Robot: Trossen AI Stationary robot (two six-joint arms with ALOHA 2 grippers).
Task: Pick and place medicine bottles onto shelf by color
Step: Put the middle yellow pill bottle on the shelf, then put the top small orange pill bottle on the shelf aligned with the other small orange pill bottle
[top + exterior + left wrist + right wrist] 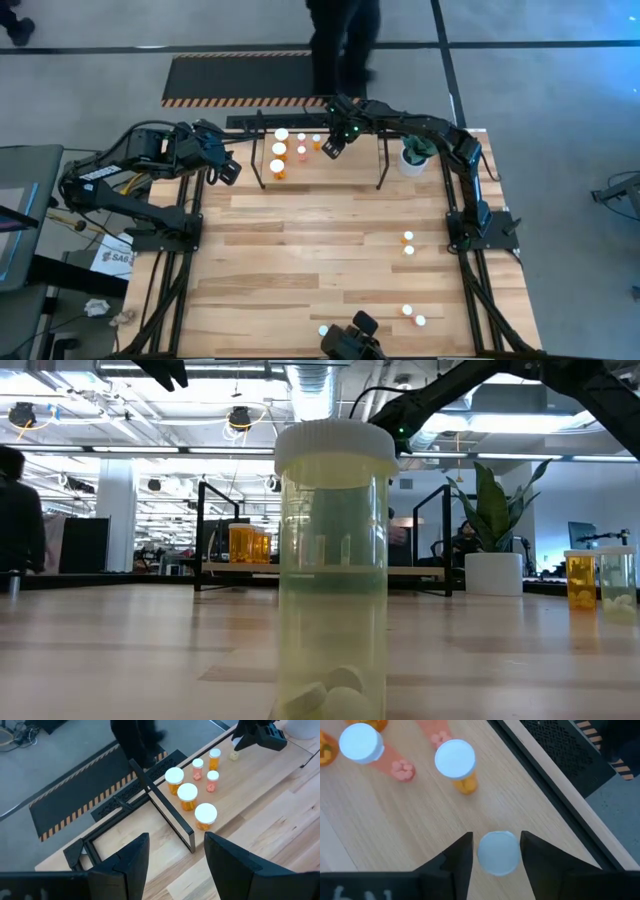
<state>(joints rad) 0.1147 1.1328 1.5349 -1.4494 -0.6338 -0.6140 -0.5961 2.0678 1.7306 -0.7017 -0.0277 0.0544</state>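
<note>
Right gripper (496, 851) over shelf (380, 165), jaws parted around pale bottle (498, 852); left gripper (175, 857) idle, jaws open.

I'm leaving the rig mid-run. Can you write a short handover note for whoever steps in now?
Right gripper: over the shelf, fingers open either side of a pale-capped bottle standing on the shelf floor.
Left gripper: open, empty, waiting by the shelf's left end.
Done: six orange and pink bottles stand on the shelf.
Left: five bottles on the table, two mid-right, two near-right, one at the near edge.
</note>
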